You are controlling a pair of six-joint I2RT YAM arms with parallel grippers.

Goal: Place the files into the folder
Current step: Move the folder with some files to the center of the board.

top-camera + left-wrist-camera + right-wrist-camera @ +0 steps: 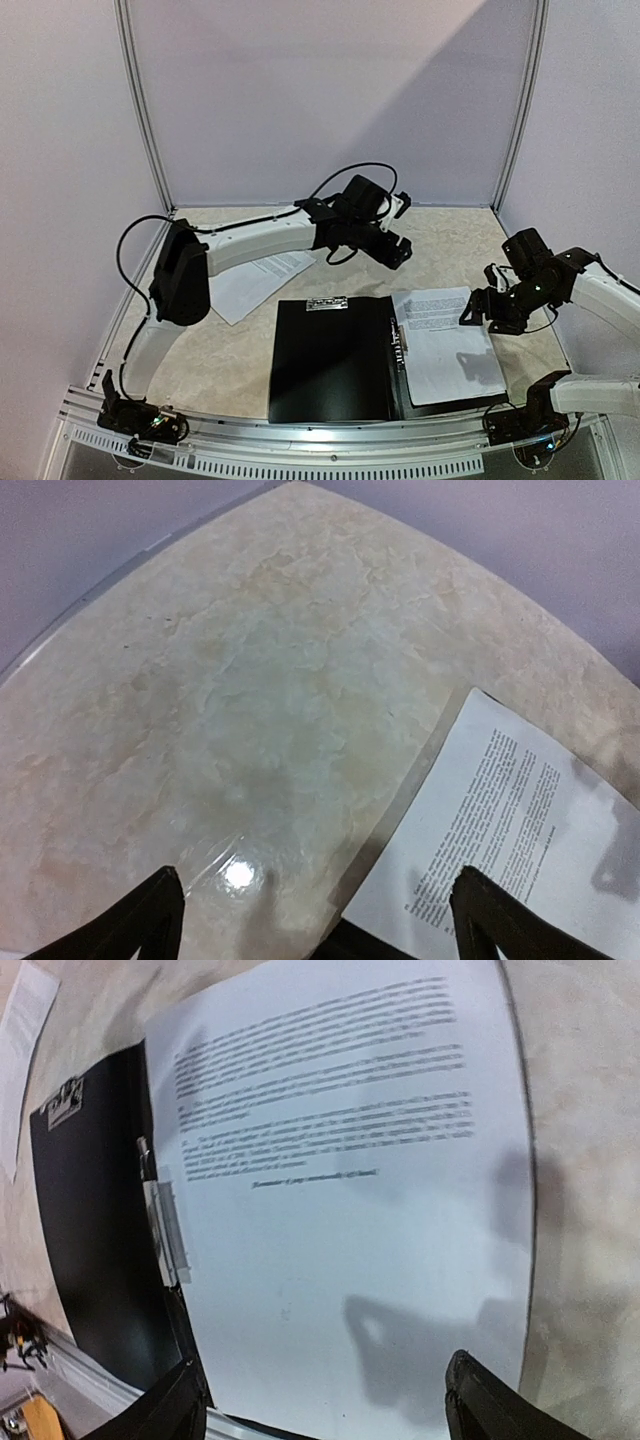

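Hidden and unreadable parts

The left arm (255, 243) covered part of the loose sheet (250, 285). The files (350, 1210) hid most of the right half of the folder (330, 360). Their print was too blurred to read, and the folder's label (327, 304) was too small.

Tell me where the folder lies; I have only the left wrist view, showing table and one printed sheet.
Observer: The folder lies open and flat at the near edge of the table.
Operator: Report the papers.
Observer: A printed sheet lies on the folder's right half; a second sheet lies on the table to its left, partly under the left arm.
Operator: Give me the right gripper.
Observer: The right gripper hangs open above the printed sheet's right edge, holding nothing.
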